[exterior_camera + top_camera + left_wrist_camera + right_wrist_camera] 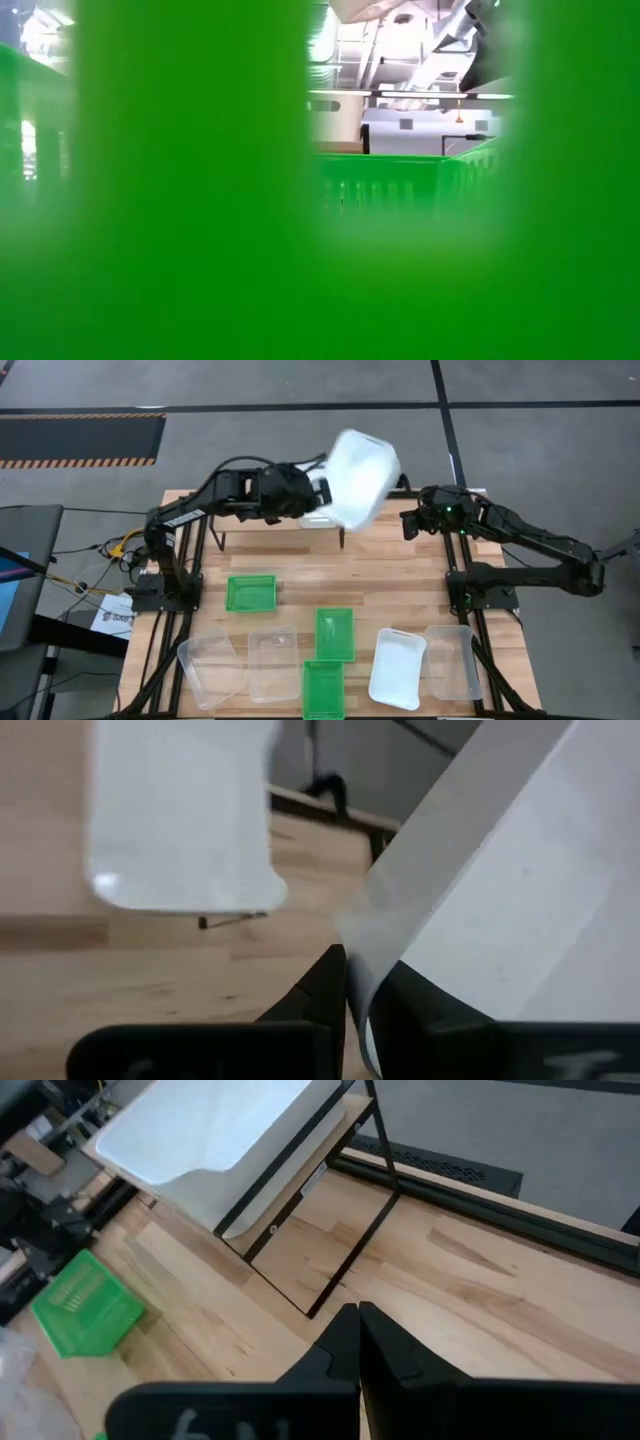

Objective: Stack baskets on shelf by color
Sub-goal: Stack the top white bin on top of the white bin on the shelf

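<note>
One white basket (360,478) is up in the air over the shelf (345,1125), pinched by its rim in the left claw (350,1005), fingers pressed onto the thin wall. It hangs tilted, open side partly turned. A second white basket (318,512) already sits on the shelf below it.

Right claw (358,1335) waits near the shelf's right end, fingers pressed together, holding nothing.

On the surface (400,585) near the front: three green baskets (251,592), (334,633), (323,688), three clear ones (212,665), (273,663), (452,658), and the last white basket (397,667).

Risks, as judged:
- Grip is on one rim edge only; the tilted basket may swing or slip out before it is over its mate.
- If lowered tilted, a corner may catch the seated basket's rim and fail to nest, or push it off the shelf's back edge.
- Shelf stands on thin legs; a hard downward press could shift it.
- Right arm is close; crossing paths could bump.
</note>
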Robot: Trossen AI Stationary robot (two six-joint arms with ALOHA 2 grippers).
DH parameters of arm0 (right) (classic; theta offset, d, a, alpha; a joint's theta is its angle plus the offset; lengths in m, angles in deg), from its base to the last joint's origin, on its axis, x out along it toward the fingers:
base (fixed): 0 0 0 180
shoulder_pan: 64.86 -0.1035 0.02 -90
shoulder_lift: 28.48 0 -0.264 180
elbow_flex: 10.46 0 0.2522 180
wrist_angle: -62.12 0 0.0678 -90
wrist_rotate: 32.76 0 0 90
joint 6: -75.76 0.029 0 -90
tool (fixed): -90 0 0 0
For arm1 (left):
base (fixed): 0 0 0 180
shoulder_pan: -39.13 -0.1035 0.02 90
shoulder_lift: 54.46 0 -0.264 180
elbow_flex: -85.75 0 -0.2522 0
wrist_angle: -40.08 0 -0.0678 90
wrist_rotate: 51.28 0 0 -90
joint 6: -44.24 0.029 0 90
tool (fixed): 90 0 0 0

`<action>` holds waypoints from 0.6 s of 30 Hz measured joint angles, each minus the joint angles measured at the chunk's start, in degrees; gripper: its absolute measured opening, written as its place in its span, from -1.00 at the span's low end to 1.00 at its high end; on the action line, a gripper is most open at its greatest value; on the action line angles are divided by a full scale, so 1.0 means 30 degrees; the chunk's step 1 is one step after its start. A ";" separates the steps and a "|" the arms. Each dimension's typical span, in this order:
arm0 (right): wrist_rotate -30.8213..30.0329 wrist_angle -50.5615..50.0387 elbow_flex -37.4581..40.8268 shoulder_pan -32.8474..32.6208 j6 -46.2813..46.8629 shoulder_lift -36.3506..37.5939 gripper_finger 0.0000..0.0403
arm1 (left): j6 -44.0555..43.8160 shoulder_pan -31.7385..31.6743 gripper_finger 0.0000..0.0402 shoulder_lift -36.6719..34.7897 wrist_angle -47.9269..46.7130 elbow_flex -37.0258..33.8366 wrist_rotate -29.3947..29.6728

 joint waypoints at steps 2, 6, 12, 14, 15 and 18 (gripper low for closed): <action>0.0030 -0.0012 0.0000 0.0007 -0.0023 -0.0125 -0.91 | -0.1677 -0.0335 -0.87 -0.0004 -0.0462 0.0000 0.0225; 0.0037 0.0000 0.0000 0.0015 -0.0095 -0.0252 -0.90 | -0.3182 -0.0988 -0.86 0.0007 -0.1365 -0.0076 0.0119; 0.0045 0.0004 0.0000 0.0015 -0.0223 -0.0256 -0.92 | -0.2979 -0.2122 -0.86 0.0200 -0.1859 -0.0189 -0.0002; 0.0059 0.0007 0.0000 0.0015 -0.0238 -0.0256 -0.92 | -0.3205 -0.2366 -0.86 0.0200 -0.2131 -0.0189 0.0069; 0.0062 0.0009 0.0000 0.0015 -0.0283 -0.0256 -0.92 | -0.3598 -0.2453 -0.86 0.0213 -0.2422 -0.0189 0.0055; 0.0067 0.0004 0.0000 0.0015 -0.0461 -0.0256 -0.90 | -0.4912 -0.2708 -0.85 0.0215 -0.3087 -0.0189 0.0095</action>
